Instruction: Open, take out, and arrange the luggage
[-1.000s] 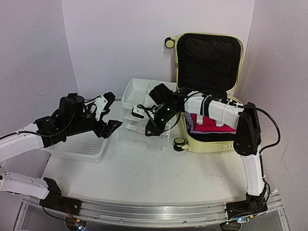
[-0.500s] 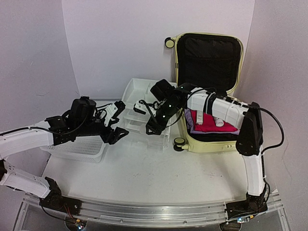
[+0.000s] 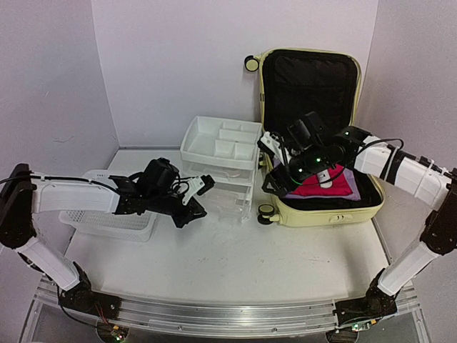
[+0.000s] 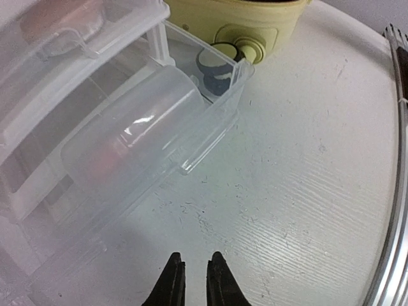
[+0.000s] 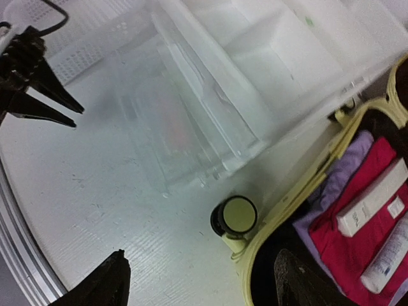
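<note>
The pale yellow luggage (image 3: 318, 209) lies open at the right with its black-lined lid (image 3: 308, 86) standing upright. Inside lie a pink garment (image 3: 314, 189), purple cloth (image 3: 351, 187) and white tubes (image 5: 371, 199). My right gripper (image 3: 275, 168) hovers open over the luggage's near-left corner, above a spinner wheel (image 5: 234, 215), with nothing between its fingers (image 5: 115, 280). Low over the table, in front of the pulled-out clear drawer (image 4: 146, 121), my left gripper (image 4: 191, 262) has its fingers almost together and nothing between them.
A white plastic drawer unit (image 3: 218, 153) with a divided top tray stands left of the luggage, its bottom drawer pulled out. A white mesh basket (image 3: 114, 218) sits at the far left. The table's front rail (image 4: 398, 191) runs along the near edge.
The right gripper has swung right from the drawer unit to the luggage's left edge and opened wider. The left arm has stretched right and down to the drawer front, and its jaws have closed.
</note>
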### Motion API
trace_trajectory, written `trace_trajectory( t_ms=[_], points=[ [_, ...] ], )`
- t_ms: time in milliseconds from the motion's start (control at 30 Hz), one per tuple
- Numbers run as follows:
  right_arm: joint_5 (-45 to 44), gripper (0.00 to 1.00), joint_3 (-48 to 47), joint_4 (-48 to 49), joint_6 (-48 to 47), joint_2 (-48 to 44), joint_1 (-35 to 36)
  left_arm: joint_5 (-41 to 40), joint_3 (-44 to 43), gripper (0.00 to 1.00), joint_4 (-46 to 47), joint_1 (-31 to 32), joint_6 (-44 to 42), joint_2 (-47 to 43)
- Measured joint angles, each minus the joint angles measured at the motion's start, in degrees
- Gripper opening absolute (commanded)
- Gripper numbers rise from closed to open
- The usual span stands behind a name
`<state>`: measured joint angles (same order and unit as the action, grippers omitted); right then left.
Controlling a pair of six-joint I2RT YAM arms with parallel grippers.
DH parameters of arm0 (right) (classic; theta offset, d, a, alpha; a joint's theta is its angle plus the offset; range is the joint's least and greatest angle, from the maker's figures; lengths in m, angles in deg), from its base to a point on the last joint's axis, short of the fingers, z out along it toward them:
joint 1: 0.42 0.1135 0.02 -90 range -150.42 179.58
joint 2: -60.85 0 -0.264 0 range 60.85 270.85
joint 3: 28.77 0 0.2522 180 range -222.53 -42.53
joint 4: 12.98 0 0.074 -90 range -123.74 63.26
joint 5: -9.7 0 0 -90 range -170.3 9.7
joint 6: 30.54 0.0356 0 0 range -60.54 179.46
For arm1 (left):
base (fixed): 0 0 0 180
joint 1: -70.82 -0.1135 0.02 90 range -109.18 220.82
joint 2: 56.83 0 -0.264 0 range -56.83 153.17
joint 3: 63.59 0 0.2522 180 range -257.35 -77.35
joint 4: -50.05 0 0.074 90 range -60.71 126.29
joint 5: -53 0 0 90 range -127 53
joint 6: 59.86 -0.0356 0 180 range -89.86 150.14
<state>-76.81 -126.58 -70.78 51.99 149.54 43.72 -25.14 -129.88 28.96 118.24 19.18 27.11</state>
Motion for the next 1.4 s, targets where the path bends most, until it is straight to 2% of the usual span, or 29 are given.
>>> trace_trajectory(
  t_ms=[133,300,533,867,1167,1267,1400],
  points=[
    [-1.8,0.77,8.9,0.3,4.8,-2.2,-3.5,-1.3,-1.4,0.1,1.7,0.9,0.0,6.4],
    [-3.2,0.78,14.1,0.0,8.4,-6.5,-3.6,-6.1,-4.5,0.12,4.0,1.0,0.0,11.6],
    [-5.0,0.79,15.3,0.1,10.1,-13.4,-3.5,-11.1,-9.4,0.22,7.9,1.0,-1.2,16.1],
    [-6.1,0.79,16.1,-0.1,10.5,-14.8,-3.5,-18.0,-14.8,0.32,9.4,1.0,-2.8,22.4],
    [-6.4,0.79,16.9,-0.4,10.8,-16.0,-3.5,-18.3,-15.5,0.58,10.4,1.0,-4.5,23.7],
    [-6.6,0.78,17.3,-0.6,10.8,-16.1,-3.5,-14.6,-11.8,0.76,11.5,1.0,-6.1,21.9],
    [-6.6,0.78,17.4,-0.7,10.8,-16.0,-3.5,-6.6,-6.6,0.89,11.9,0.8,-10.7,19.1]
  ],
)
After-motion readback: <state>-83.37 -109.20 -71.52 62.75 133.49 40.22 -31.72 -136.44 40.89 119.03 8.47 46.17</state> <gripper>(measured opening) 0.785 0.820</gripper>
